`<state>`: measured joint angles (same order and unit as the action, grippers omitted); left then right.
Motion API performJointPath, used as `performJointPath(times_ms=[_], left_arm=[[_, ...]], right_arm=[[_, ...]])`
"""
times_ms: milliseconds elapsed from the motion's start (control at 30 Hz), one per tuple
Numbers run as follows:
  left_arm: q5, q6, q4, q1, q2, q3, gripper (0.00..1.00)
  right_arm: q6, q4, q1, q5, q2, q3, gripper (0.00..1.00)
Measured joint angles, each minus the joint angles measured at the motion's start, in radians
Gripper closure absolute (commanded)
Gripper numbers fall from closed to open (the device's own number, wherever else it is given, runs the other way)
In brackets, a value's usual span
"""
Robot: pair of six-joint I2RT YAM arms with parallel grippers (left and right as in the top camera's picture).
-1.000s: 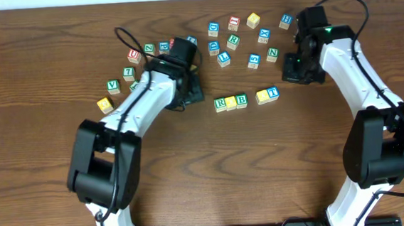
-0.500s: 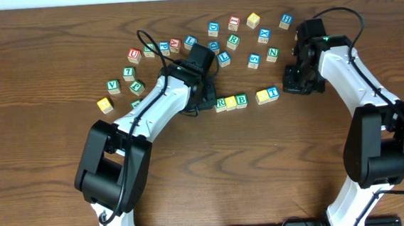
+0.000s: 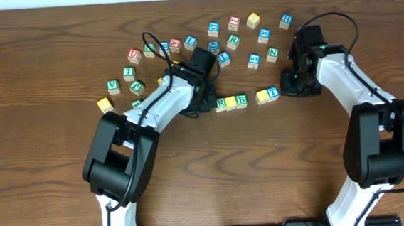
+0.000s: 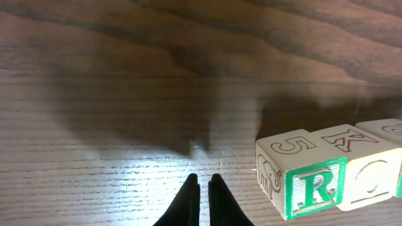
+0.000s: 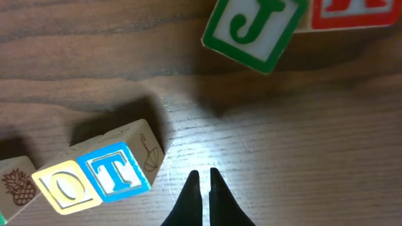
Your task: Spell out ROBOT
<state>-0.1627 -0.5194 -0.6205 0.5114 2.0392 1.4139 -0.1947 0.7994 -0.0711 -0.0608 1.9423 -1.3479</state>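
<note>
The left gripper [image 4: 201, 191] is low over the table [image 4: 94, 157] with its jaws together. R [image 4: 312, 188] sits just to their right, not touching. The first O [image 4: 372, 179] butts against R, and B [image 3: 242, 99] comes after it. The three make a row running left to right, away from the left jaws.

The right gripper [image 5: 202, 187] also has its jaws pressed together. T [image 5: 116, 169] lies just to its left, joined to the second O [image 5: 63, 185]. A small gap separates B from the second O, so each gripper flanks its own end of the word.

Closing the gap probably calls for a sideways push along the row's axis, and either arm is near enough. There is bare wood on the near side of the row. Beyond it, J [image 5: 254, 28] and the loose cubes [image 3: 234, 41] crowd the table.
</note>
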Motion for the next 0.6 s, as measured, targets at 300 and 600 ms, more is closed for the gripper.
performJointPath(times_ms=[300, 600], left_arm=[[0.0, 0.0, 0.008, 0.02, 0.0, 0.0, 0.93], [0.0, 0.0, 0.011, 0.021, 0.0, 0.0, 0.92]], right_arm=[[0.048, -0.11, 0.0, -0.071, 0.0, 0.064, 0.99], [0.067, -0.161, 0.0, -0.116, 0.0, 0.097, 0.99]])
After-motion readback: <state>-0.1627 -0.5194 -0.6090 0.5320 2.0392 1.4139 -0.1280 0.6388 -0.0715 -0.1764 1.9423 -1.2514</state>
